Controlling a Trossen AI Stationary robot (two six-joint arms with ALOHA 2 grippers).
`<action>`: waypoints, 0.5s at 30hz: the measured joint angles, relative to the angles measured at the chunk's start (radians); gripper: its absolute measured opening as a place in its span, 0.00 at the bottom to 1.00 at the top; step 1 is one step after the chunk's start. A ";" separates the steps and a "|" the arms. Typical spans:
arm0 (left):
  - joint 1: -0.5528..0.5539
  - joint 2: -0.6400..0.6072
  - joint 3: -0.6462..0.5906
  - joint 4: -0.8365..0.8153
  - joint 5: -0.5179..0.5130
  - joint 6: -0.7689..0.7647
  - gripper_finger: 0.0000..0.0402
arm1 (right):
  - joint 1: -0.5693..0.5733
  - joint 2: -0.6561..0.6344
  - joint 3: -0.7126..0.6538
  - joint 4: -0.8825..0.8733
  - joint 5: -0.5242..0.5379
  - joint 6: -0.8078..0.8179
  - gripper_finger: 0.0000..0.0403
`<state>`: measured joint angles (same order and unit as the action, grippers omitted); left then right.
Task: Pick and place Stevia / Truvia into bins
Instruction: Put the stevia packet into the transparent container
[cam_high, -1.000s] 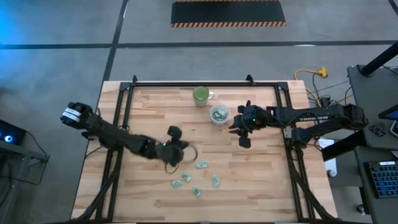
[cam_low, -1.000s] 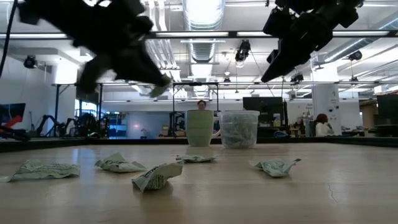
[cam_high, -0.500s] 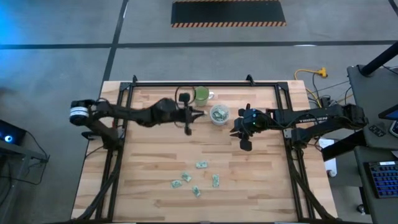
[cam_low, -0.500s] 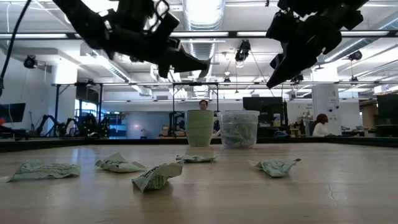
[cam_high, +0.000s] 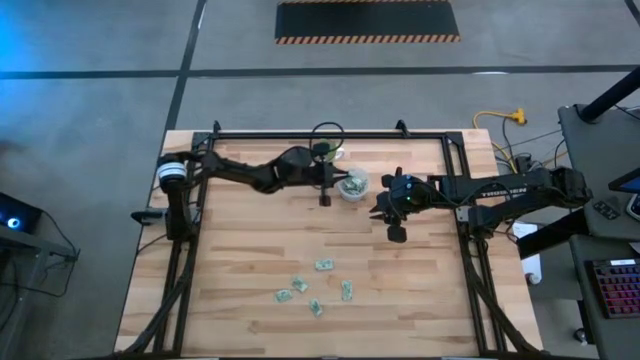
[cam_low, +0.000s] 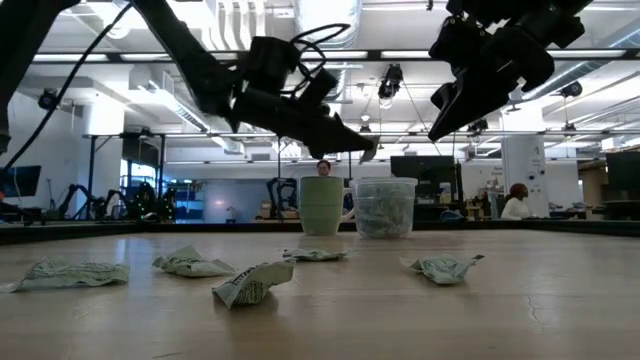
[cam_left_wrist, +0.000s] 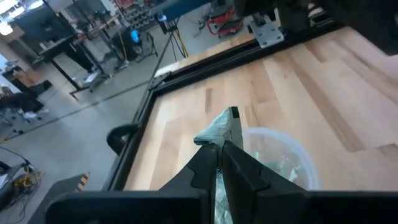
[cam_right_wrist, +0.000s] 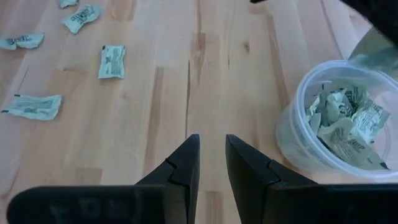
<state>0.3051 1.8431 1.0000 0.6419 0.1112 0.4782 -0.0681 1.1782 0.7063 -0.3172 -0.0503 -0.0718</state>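
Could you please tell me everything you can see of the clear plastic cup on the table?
The clear plastic cup is a small round tub of translucent whitish plastic with a thin rim. It stands upright on the wooden table near the far edge, beside a green cup. It is open-topped and partly filled with crumpled pale green and white sachets. The left gripper hangs just above its rim, shut on one more sachet. The right gripper waits beside it. Neither gripper appears to touch the cup.

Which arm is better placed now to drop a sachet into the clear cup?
The left. Its gripper is shut on a sachet just above the clear cup. The right gripper hovers beside the cup, holding nothing.
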 joint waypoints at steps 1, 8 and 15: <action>0.003 0.002 0.009 -0.013 0.000 0.000 0.02 | 0.000 0.000 0.000 0.000 0.000 -0.009 0.17; 0.018 0.003 0.042 -0.062 0.000 -0.001 0.02 | -0.002 0.000 0.000 0.001 0.000 -0.063 0.17; 0.025 0.003 0.037 -0.061 0.033 -0.002 0.02 | -0.002 -0.005 0.000 0.004 0.000 -0.063 0.17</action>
<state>0.3298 1.8462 1.0374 0.5808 0.1442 0.4763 -0.0704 1.1731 0.7063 -0.3133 -0.0498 -0.1352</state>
